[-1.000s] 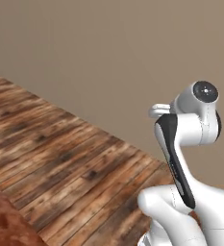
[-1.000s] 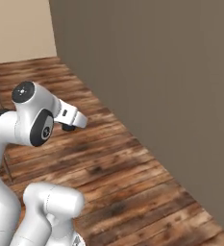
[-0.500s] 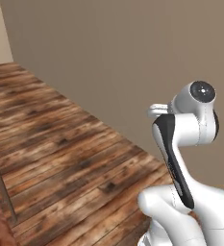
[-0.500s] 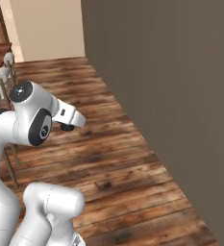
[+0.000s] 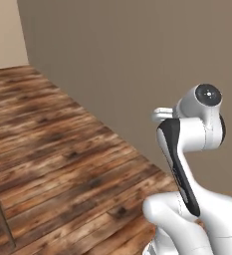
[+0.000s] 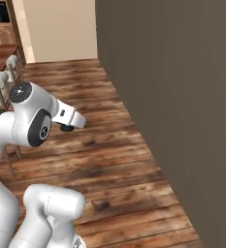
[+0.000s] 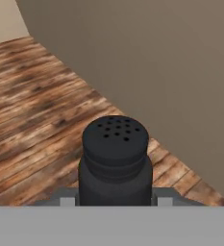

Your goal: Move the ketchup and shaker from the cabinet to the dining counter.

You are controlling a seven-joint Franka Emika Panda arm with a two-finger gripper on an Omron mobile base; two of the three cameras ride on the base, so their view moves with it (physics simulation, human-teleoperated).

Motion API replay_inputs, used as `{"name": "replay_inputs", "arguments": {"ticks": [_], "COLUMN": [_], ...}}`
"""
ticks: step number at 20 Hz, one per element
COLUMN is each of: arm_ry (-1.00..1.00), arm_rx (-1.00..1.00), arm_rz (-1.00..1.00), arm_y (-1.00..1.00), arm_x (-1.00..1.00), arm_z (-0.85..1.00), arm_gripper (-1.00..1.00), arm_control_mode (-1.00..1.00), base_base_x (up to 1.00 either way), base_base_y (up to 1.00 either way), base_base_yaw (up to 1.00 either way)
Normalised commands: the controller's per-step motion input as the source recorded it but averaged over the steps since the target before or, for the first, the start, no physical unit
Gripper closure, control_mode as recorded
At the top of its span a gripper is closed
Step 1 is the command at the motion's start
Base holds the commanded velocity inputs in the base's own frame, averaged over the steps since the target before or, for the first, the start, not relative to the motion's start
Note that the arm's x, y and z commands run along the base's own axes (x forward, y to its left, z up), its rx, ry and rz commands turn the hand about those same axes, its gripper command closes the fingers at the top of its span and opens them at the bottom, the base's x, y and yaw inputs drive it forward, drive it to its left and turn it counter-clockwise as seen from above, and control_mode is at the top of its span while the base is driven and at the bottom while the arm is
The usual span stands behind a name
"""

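The two-finger gripper (image 7: 114, 201) is clamped on the small black cylindrical shaker (image 7: 115, 162), which stands upright between its jaws. The white arm (image 6: 22, 140) is folded high above the wooden plank floor (image 5: 62, 174), beside a grey-brown wall (image 6: 172, 97).

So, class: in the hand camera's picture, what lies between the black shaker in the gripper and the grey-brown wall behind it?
Only bare wooden floor. In the hand view the shaker stands up in front, and planks run from it to the wall with nothing on them.
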Motion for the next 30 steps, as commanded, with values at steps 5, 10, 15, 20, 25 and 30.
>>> {"name": "replay_inputs", "arguments": {"ticks": [5, 10, 15, 20, 25, 30], "arm_ry": [0.0, 0.0, 0.0, 0.0, 0.0, 0.0], "arm_rx": [0.0, 0.0, 0.0, 0.0, 0.0, 0.0], "arm_rz": [0.0, 0.0, 0.0, 0.0, 0.0, 0.0], "arm_y": [0.0, 0.0, 0.0, 0.0, 0.0, 0.0], "arm_x": [0.0, 0.0, 0.0, 0.0, 0.0, 0.0], "arm_z": [0.0, 0.0, 0.0, 0.0, 0.0, 0.0], "arm_gripper": [1.0, 1.0, 1.0, 1.0, 1.0, 1.0], "arm_control_mode": [1.0, 1.0, 1.0, 1.0, 1.0, 1.0], "base_base_x": [0.76, 0.71, 0.75, 0.79, 0.82, 0.82], "base_base_y": [-0.17, -0.12, -0.23, -0.26, -0.27, -0.23], "base_base_yaw": [0.32, 0.42, 0.27, 0.19, 0.13, 0.16]}}
